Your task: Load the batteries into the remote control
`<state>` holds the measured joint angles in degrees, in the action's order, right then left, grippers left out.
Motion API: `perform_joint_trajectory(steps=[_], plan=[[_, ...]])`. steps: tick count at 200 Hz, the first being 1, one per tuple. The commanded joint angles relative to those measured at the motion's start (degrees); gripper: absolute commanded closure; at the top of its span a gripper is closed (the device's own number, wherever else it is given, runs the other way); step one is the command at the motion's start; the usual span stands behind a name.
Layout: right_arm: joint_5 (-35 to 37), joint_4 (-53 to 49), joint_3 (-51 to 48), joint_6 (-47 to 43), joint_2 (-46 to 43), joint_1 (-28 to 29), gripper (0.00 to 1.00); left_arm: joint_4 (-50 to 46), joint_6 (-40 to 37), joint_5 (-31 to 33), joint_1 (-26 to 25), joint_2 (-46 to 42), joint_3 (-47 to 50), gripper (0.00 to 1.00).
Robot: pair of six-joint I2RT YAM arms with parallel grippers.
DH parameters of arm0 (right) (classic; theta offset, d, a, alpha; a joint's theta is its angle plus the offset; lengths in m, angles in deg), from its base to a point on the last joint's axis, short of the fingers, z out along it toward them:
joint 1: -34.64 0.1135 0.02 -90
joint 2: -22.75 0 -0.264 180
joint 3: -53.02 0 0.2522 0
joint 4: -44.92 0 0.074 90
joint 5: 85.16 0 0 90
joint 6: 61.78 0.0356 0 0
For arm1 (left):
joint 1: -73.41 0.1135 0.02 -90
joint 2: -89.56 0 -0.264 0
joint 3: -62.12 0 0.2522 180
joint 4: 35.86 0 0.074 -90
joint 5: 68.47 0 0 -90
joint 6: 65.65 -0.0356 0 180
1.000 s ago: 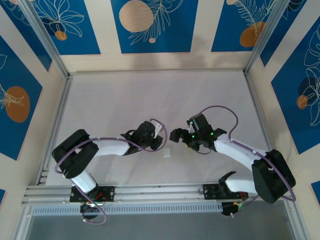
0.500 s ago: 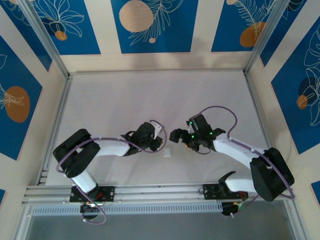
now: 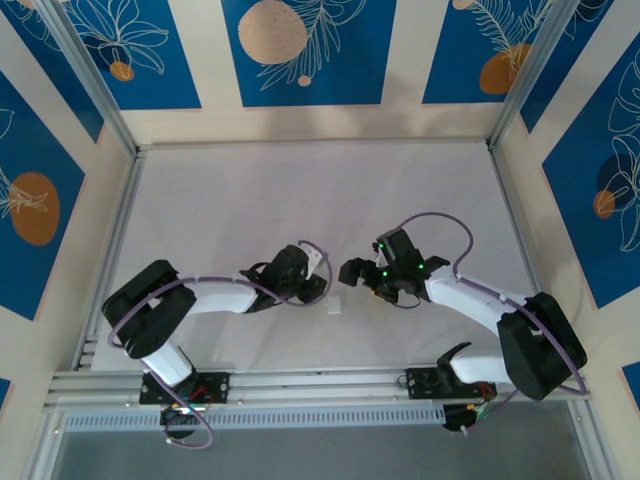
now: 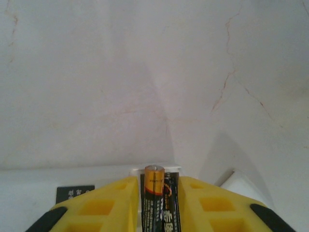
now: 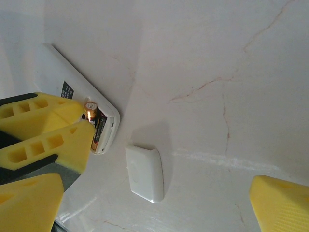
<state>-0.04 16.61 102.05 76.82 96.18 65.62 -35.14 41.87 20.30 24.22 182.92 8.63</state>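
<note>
The white remote control [image 5: 72, 79] lies on the table with its battery bay facing up. In the left wrist view a dark battery [image 4: 154, 188] with a gold end sits between my yellow fingers, raised a little. A second battery [image 4: 171, 203] lies lower beside it in the bay. My left gripper [image 4: 157, 181] stands slightly open around both, its pads not clamping the raised one. In the right wrist view those left fingers [image 5: 63, 130] straddle the bay's end. My right gripper [image 5: 154, 208] is wide open above the table, holding nothing.
A small loose white cover piece [image 5: 145, 173] lies on the table just right of the remote; from above the cover [image 3: 336, 306] sits between the two grippers. Metal frame rails [image 3: 300, 385] border the white table.
My left jaws have parted from shut to slightly open around the battery. Both arms have stayed nearly still, and the right jaws remain wide.
</note>
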Motion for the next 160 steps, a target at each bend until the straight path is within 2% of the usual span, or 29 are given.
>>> perform_joint_trajectory(steps=[1,13,32,57,64,73,109,141,160], plan=[[0.1,-0.1,1.5,0.3,0.5,0.5,0.01,-3.3,0.2,0.6,0.2,-2.4,0.6,0.71],[0.4,-0.1,1.9,0.2,0.7,0.6,0.01,-4.1,1.2,0.9,0.2,-3.5,0.6,0.68],[1.5,-0.4,2.8,0.1,0.7,0.9,0.01,-7.4,5.5,3.7,0.2,-5.9,0.3,0.50],[3.1,-0.2,3.4,-0.4,0.5,1.0,0.01,-16.2,18.0,6.1,0.2,-9.0,-1.6,0.45],[3.8,0.0,3.5,-0.5,0.4,1.0,0.01,-18.0,22.3,6.1,0.2,-9.9,-1.7,0.38],[4.7,0.4,3.5,-0.4,0.3,1.1,0.01,-19.8,27.7,5.8,0.2,-10.5,-1.7,0.33],[5.7,2.4,4.0,-1.8,1.3,0.6,0.01,-29.5,43.3,3.1,-0.6,-7.2,-6.8,0.26],[3.9,4.1,3.1,-2.5,0.8,-1.7,0.01,-25.6,53.1,1.8,-1.2,-5.3,-6.1,0.22],[3.1,5.0,2.0,-3.2,-0.7,-2.5,0.01,-23.3,55.7,2.2,-1.4,-5.0,-5.9,0.23]])
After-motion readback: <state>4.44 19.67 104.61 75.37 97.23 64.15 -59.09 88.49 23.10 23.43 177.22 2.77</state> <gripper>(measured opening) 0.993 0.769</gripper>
